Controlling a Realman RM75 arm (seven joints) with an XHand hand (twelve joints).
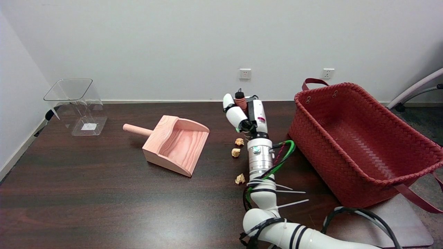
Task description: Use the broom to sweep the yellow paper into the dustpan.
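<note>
Three crumpled yellow paper bits lie on the dark table: one [239, 141], a second [236, 152] just below it, and a third [240, 178] nearer me. The wooden dustpan [176, 143] sits to their left, its mouth facing right and toward me and its round handle pointing left. My right hand [246, 114] is just beyond the papers, fingers curled around the broom [240, 98]. Only the broom's ribbed red-brown grip with a black tip shows above the hand. The brush end is hidden behind the hand and wrist.
A large woven red basket [360, 138] stands close to the right of my arm. A clear plastic bin [77, 105] sits at the table's far left corner. The wall runs along the far edge, and a chair [415, 90] shows at the far right.
</note>
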